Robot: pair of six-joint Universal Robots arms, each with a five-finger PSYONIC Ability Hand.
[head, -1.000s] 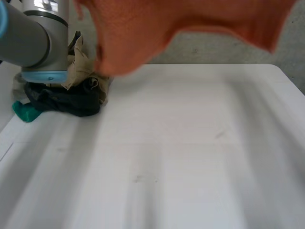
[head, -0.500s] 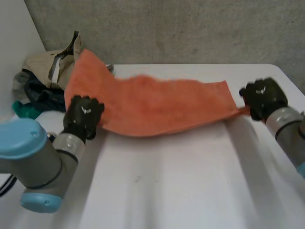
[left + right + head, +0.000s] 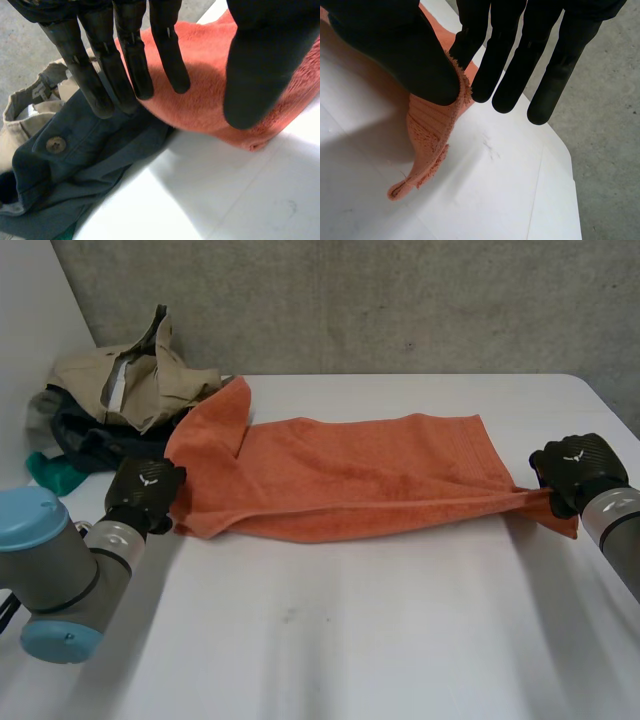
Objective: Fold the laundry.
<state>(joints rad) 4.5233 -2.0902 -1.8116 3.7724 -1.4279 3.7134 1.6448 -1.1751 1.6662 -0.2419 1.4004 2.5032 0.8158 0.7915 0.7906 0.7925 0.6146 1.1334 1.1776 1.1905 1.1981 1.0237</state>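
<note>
We judge the towel point(image 3: 350, 480) is being laid out: right hand point(image 3: 580, 468) pinches its 3 o'clock corner, left hand point(image 3: 148, 490) straight-fingered at 9 o'clock; next we'd smooth the flipped corner.

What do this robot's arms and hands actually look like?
The left arm and right arm are thick grey tubes; the left's round joint has light-blue caps. The left hand and right hand are black, slim-fingered, each with a small white mark on its back.
</note>
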